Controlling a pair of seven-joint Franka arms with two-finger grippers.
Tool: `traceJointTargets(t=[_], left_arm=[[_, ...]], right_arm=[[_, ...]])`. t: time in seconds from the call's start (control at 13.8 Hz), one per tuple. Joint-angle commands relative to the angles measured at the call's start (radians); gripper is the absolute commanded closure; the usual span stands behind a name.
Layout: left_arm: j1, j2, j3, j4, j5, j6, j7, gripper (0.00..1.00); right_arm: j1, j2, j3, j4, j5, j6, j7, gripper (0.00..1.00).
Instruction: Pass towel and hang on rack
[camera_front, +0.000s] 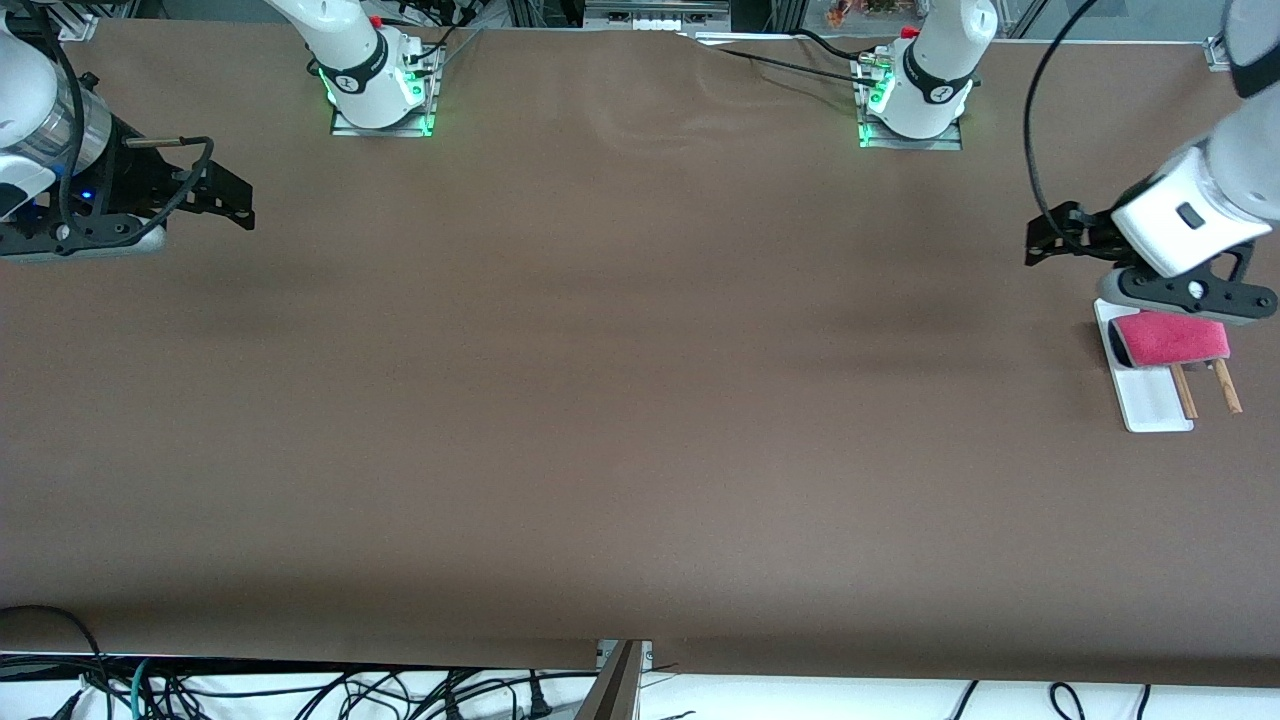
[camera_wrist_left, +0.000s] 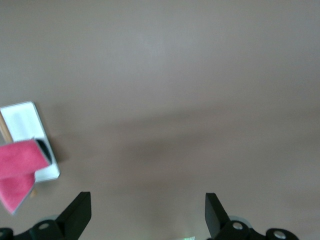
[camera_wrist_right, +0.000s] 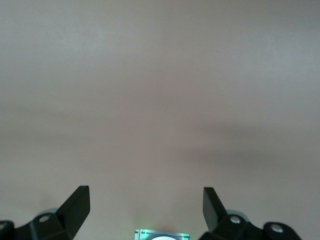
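Towel (camera_front: 1172, 338) draped over rack (camera_front: 1155, 400)

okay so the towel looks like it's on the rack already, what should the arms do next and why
Probably nothing more than holding both arms back. The towel already hangs draped over the rack rods at the left arm's end of the table. The left gripper is open, above the table beside the rack; the right gripper waits open at the right arm's end.
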Motion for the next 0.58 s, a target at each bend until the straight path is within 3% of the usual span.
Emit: traceJointTargets(t=[0.0, 0.51], left_arm=[[0.049, -0.138, -0.003, -0.196, 0.012, 0.114, -0.011, 0.00], [0.054, -0.138, 0.009, -0.193, 0.011, 0.126, -0.014, 0.00]], right_arm=[[-0.014, -0.011, 0.010, -0.010, 0.016, 0.005, -0.002, 0.00], [-0.014, -0.011, 0.010, -0.010, 0.016, 0.005, -0.002, 0.00]])
